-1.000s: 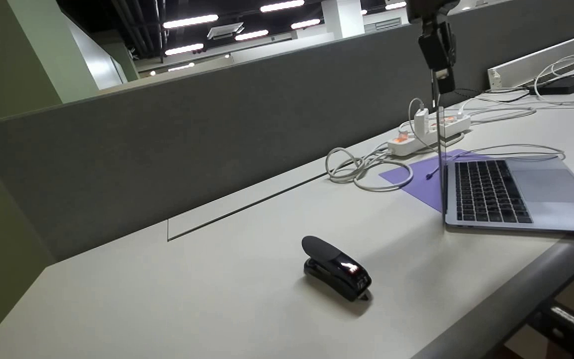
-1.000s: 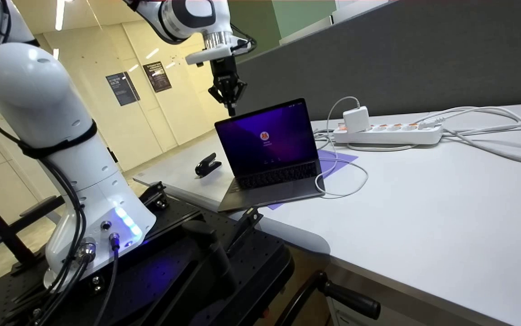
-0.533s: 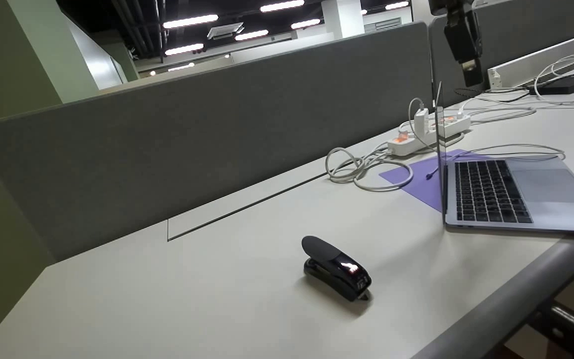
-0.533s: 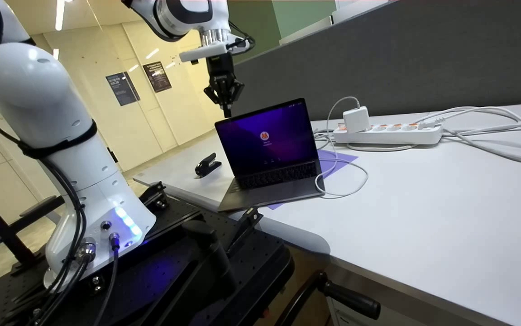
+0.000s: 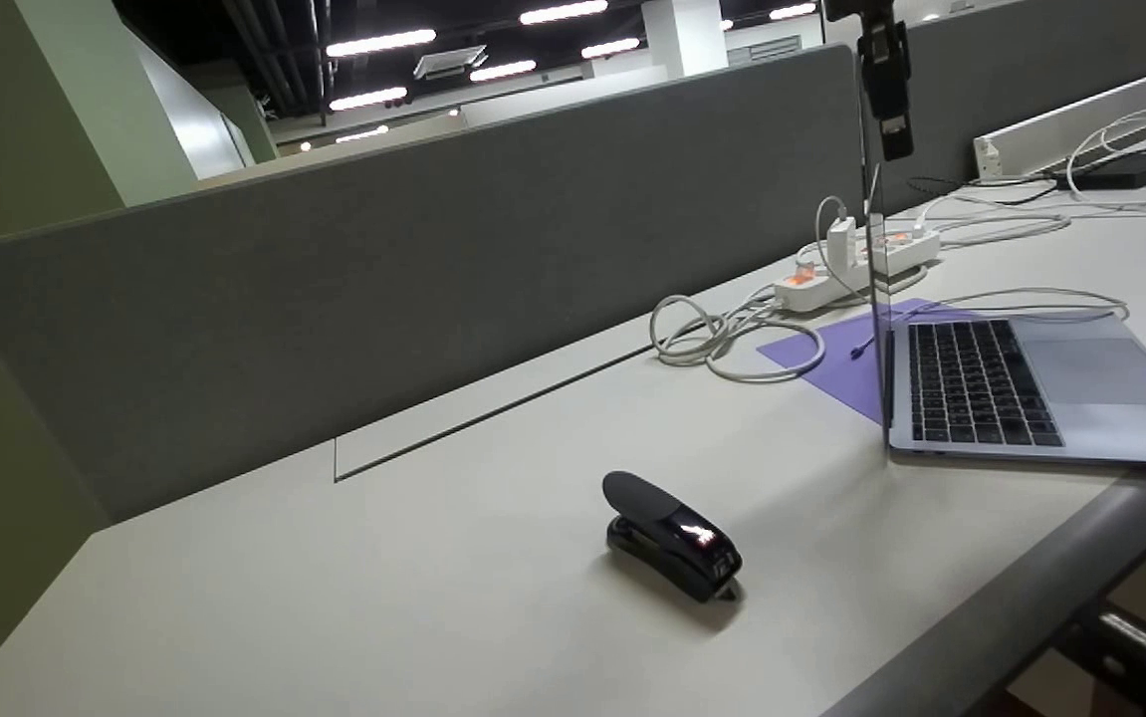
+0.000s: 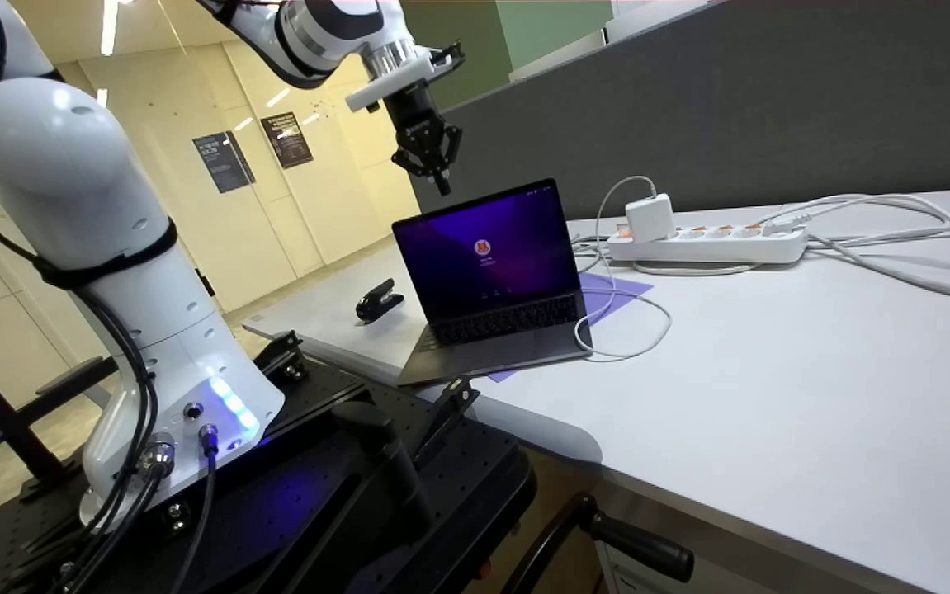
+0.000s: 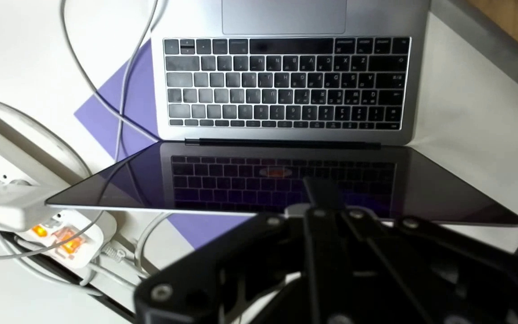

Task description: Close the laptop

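Note:
The laptop (image 5: pixel 1098 370) stands open on the desk, its screen seen edge-on and about upright in an exterior view. Its lit purple screen (image 6: pixel 487 247) faces the robot base in an exterior view. The wrist view shows the dark keyboard (image 7: pixel 281 92) and the screen's inner face, which reflects the keys. My gripper (image 6: pixel 441 185) is shut and empty, tilted, a little above the screen's top edge with a visible gap. Its closed fingertips (image 7: pixel 324 193) overlap the screen in the wrist view. It also shows above the screen in an exterior view (image 5: pixel 897 144). The lid's outer side is hidden.
A purple sheet (image 5: pixel 831 358) lies under the laptop. A white power strip (image 6: pixel 710 245) with a charger (image 6: pixel 649 219) and loose cables is beside it. A black stapler-like object (image 5: pixel 672 538) lies on the desk. A grey partition (image 5: pixel 433 289) stands behind.
My gripper shifted one way, then came back over the screen's top edge, and is now slightly higher and more tilted. The laptop has not moved; its screen is at the same angle.

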